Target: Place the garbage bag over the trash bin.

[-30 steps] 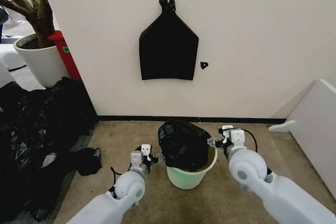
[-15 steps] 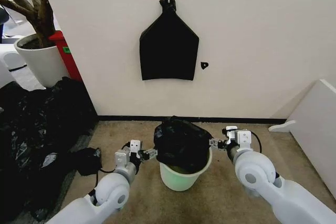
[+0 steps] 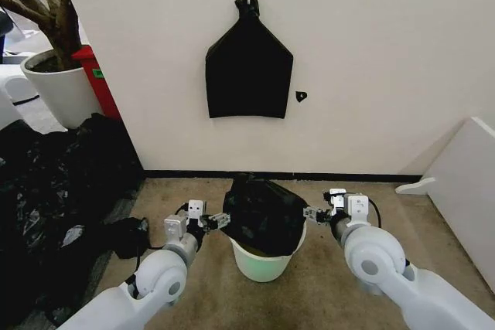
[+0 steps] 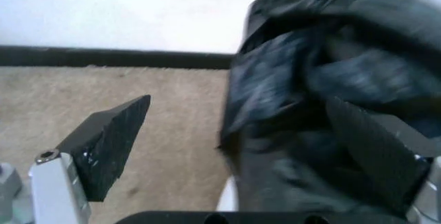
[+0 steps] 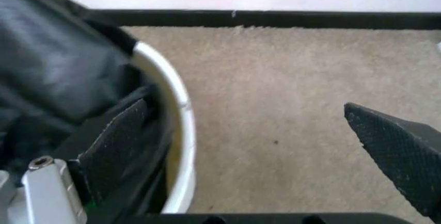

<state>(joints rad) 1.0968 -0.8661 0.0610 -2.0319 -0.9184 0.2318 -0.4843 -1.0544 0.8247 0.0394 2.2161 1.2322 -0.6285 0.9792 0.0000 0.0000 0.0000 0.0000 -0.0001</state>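
The trash bin [image 3: 261,262] is a round white bucket standing on the carpet near the wall. The glossy black garbage bag [image 3: 263,216] bulges out of its mouth and drapes over most of the rim. My left gripper [image 3: 216,222] is open at the bag's left side; in the left wrist view the bag [image 4: 331,79] lies against one finger [image 4: 372,152] of that gripper [image 4: 238,101]. My right gripper [image 3: 312,212] is open at the bin's right side. In the right wrist view this gripper [image 5: 245,105] straddles the white rim [image 5: 177,115], with one finger [image 5: 113,139] inside on the bag [image 5: 62,74].
A flat black bag [image 3: 249,67] hangs on the wall above. A heap of black plastic sheeting [image 3: 54,191] lies at the left, with a small black wad [image 3: 131,237] near my left arm. A white plant pot [image 3: 58,86] stands far left and a white board [image 3: 464,183] leans at the right.
The bin and bag have shifted a little to the left. The bag now hangs lower over the rim. My left gripper has risen; the right one stayed about where it was.
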